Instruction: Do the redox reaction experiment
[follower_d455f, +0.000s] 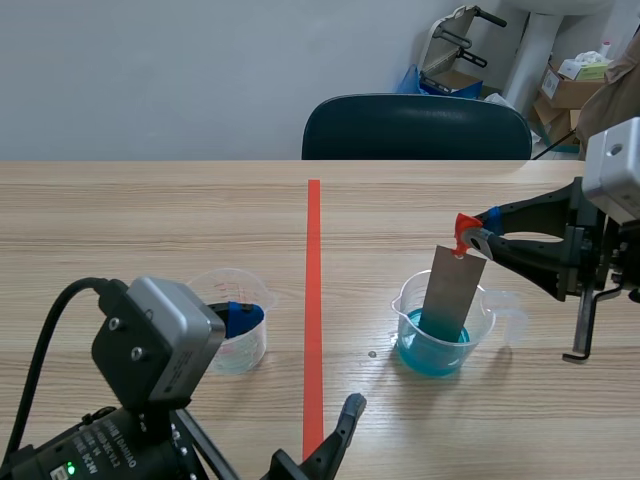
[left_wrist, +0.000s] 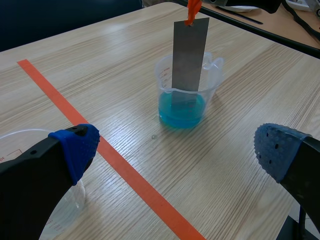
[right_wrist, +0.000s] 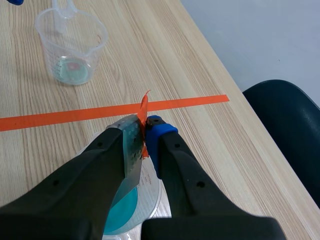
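So, my right claw pinches the metal strip, its lower end down in the blue-solution beaker; left claw hangs open. Dip looks underway, and pulling it out remains.

Scene view: left arm's camera housing blocks part of clear beaker. Right wrist view: right pincer covers most of blue-liquid beaker and metal strip.
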